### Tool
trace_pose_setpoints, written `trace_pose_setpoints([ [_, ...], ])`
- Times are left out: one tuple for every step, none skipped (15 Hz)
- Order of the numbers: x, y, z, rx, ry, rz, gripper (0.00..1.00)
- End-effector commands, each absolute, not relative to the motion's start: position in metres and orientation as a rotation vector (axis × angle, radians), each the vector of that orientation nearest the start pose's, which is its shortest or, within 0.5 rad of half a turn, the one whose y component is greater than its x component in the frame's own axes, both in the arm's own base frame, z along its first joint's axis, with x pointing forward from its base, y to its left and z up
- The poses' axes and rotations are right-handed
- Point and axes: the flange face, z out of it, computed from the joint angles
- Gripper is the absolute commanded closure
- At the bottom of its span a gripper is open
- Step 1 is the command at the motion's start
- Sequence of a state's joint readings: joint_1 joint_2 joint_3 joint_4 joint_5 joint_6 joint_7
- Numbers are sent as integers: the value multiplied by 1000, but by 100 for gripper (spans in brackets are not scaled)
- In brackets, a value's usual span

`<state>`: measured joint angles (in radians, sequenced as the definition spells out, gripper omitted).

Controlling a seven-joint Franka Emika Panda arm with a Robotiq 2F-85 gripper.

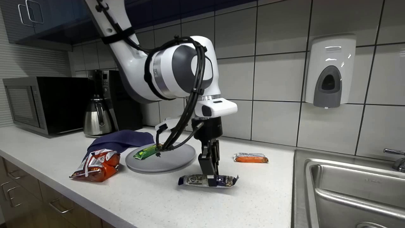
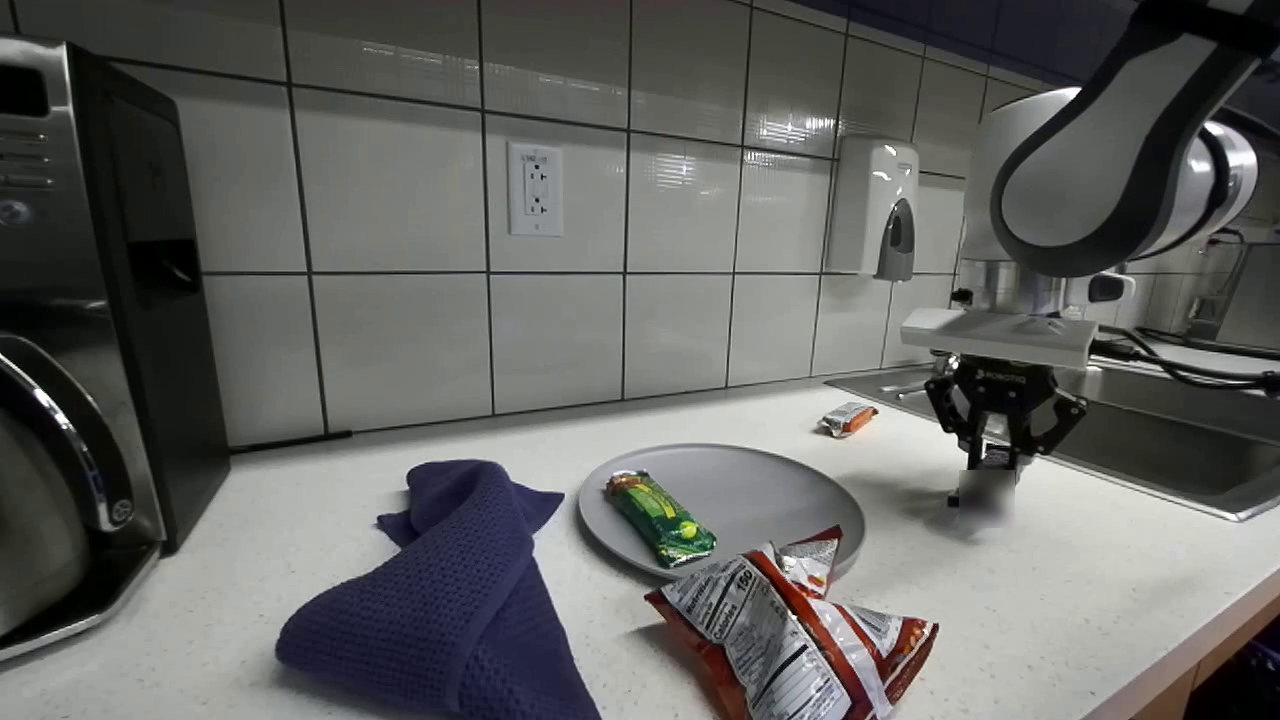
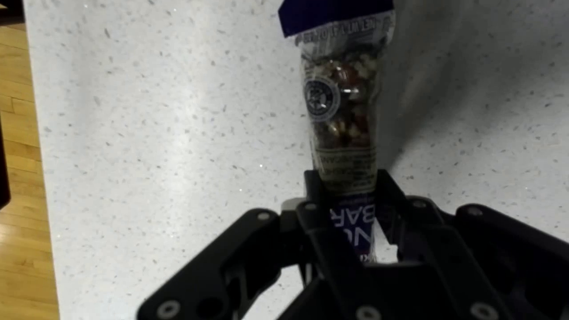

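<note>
In an exterior view the surface (image 1: 158, 202) runs from the microwave (image 1: 60, 104) at far left to the sink (image 1: 301, 183) at right. A towel (image 1: 125, 139) lies crumpled left of the plate (image 1: 174, 163), with the red bag (image 1: 99, 166) nearer, just beside the plate. The gripper (image 3: 346, 184) points down right of the plate, pinching the nut bar (image 3: 344, 120) near its middle (the wrist view shows contact on both long sides). That bar is nearer than the plate; whether it touches the surface I cannot tell. The green bar (image 1: 147, 152) rests on the plate's left part; the orange bar (image 1: 251, 158) lies beyond the gripper, to its right.
</note>
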<state>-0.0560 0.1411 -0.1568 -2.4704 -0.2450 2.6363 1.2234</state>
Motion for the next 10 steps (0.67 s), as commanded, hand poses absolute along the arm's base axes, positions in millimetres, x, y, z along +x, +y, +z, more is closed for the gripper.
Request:
trace_pose_setpoints([
  [472,-87,267,-2791,1721,-161,92],
  [472,-82,271,-2833,1675,-161,92],
  [473,-77,274,-2869,1630,-162,92],
  [474,-70,278,-2908,1578,-160,92],
  [475,-63,282,-2943,1530,-159,92],
  [476,-54,285,-2981,1471,-156,92],
  [478,-45,287,-3014,1426,-155,92],
  [481,-35,289,-3043,1377,-151,92],
  [483,-26,290,-3070,1333,-150,92],
  [486,-16,292,-3094,1290,-146,92],
])
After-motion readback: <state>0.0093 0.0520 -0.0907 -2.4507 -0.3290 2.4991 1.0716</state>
